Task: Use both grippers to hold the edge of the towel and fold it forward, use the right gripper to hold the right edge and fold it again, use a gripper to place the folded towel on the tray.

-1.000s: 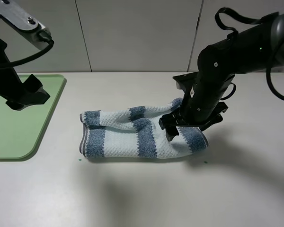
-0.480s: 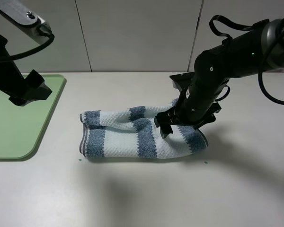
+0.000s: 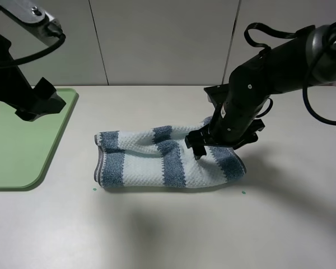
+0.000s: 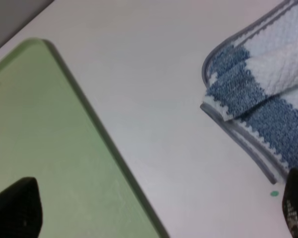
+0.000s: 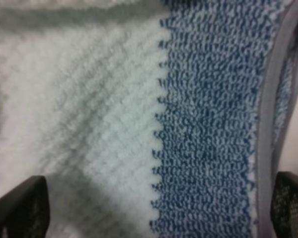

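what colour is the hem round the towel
Grey: the hem shows best in the right wrist view.

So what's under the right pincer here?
Under the right pincer lies the towel, its right end: a blue stripe and the grey hem show between the open jaws. The cloth hides the table beneath; whether the tips touch it cannot be told.

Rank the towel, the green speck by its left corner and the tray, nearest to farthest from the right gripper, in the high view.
1. towel, under the right gripper.
2. green speck, at the towel's left corner.
3. tray, far left.
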{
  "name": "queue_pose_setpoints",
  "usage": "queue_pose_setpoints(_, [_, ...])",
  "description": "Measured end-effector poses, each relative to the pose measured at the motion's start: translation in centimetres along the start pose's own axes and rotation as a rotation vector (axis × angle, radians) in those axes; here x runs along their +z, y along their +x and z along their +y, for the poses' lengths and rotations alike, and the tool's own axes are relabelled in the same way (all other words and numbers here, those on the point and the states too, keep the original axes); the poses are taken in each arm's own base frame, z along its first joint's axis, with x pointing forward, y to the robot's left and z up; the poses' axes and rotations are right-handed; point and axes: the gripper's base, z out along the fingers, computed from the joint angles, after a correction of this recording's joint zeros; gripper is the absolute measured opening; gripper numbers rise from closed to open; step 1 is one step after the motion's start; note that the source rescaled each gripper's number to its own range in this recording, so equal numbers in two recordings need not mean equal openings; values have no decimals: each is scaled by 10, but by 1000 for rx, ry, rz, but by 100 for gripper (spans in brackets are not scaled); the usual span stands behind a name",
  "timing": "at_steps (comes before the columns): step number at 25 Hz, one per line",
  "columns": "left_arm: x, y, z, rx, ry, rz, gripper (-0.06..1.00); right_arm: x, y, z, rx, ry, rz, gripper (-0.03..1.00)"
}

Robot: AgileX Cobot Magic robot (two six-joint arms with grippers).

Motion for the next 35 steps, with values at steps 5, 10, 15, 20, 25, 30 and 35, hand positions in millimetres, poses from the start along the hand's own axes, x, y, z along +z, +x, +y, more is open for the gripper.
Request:
queue_pose_setpoints(5, [0, 0, 0, 0, 1, -5, 100, 16, 2, 1, -1, 5, 24, 100])
queue_pose_setpoints(10, [0, -1, 0, 0, 2, -13, 100, 32, 5, 2, 0, 12, 54, 100])
queue_pose_setpoints(15, [0, -1, 0, 0, 2, -16, 100, 39, 6, 2, 30, 18, 65, 100])
queue_pose_setpoints(20, [0, -1, 0, 0, 2, -16, 100, 43, 6, 2, 42, 24, 71, 100])
queue_pose_setpoints(25, [0, -1, 0, 0, 2, -16, 100, 43, 5, 2, 46, 26, 75, 100])
queue_pose_setpoints(30, [0, -1, 0, 0, 2, -16, 100, 33, 5, 1, 64, 28, 71, 100])
queue_pose_setpoints(35, [0, -1, 0, 0, 2, -16, 100, 22, 2, -10, 109, 37, 65, 100])
